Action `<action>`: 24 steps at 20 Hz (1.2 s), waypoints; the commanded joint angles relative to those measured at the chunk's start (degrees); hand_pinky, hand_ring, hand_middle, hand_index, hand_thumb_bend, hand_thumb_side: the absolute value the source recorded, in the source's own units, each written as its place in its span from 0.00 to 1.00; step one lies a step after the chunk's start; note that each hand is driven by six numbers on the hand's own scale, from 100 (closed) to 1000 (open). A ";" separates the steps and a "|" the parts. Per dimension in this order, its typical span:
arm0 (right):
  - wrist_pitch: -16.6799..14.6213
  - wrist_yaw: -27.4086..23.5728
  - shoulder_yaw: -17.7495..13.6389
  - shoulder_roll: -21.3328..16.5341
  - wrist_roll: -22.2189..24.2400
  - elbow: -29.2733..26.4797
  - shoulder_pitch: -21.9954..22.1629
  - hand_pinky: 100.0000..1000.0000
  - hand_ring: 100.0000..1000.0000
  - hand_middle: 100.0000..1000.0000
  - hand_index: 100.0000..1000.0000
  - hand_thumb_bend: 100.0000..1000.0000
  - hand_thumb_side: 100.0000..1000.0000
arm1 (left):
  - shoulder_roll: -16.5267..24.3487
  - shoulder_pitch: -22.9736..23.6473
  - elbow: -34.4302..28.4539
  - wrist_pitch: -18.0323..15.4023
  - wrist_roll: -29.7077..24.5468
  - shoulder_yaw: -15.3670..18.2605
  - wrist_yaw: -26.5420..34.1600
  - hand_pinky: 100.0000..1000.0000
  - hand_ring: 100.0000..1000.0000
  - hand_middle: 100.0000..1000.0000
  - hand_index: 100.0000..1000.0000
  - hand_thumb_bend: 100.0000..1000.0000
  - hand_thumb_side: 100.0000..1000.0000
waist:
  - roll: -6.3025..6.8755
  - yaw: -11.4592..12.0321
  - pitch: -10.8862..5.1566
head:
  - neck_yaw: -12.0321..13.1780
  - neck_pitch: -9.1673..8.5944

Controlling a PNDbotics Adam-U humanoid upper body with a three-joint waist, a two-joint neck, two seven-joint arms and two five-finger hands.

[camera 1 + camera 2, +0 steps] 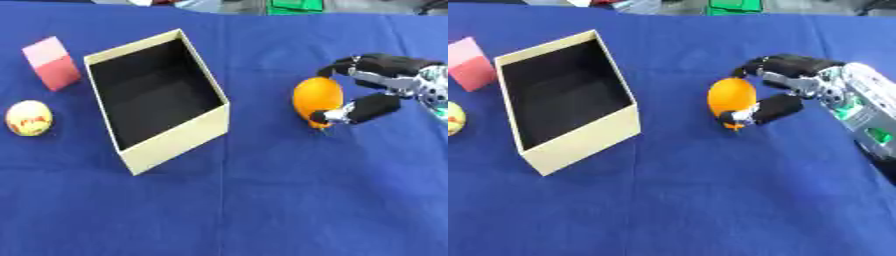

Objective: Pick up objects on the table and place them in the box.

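The robot's black right hand (785, 87), reaching in from the right, has fingers and thumb curled round the smooth orange ball (731, 97) on the blue cloth, and the open cream cardboard box (579, 140) lies to its left.

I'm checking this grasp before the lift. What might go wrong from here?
1. The right hand curls round the orange ball from one side only, thumb low, fingers over the top; being round, it may slip out.
2. The box sits askew with its tall near wall toward the ball; a low carry might clip the rim.
3. The pink block and yellow ball lie beyond the box, a long reach.
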 commanded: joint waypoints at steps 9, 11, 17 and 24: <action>-0.40 -1.45 -0.87 -0.65 -3.57 -1.10 -1.22 0.86 0.97 0.68 0.79 0.03 0.53 | 0.90 -0.36 -0.90 -0.01 -0.15 0.23 0.28 0.42 0.69 0.63 0.81 0.31 1.00 | 0.06 -0.18 -1.43 | 0.06 -0.61; 0.33 -2.63 -1.30 -0.90 -5.35 -2.85 -0.97 0.85 0.96 0.67 0.78 0.00 0.46 | 0.91 -0.32 -0.90 0.00 -0.12 0.26 0.29 0.42 0.69 0.63 0.81 0.31 1.00 | 0.06 -0.24 -1.57 | 0.11 -0.58; 2.61 -4.87 -1.44 -1.97 -8.14 -7.41 -0.42 0.82 0.92 0.65 0.75 0.00 0.00 | 1.01 -0.41 -0.90 -0.03 -0.17 0.25 0.37 0.43 0.69 0.63 0.81 0.31 1.00 | -0.08 -0.43 -2.16 | 0.08 -0.55; 4.03 -7.98 -2.46 -2.44 -9.38 -11.71 -0.65 0.84 0.93 0.65 0.74 0.00 0.00 | 1.21 -0.26 -0.90 -0.05 -0.06 0.36 0.49 0.43 0.69 0.63 0.81 0.31 1.00 | -0.27 -0.62 -3.01 | 0.16 -0.29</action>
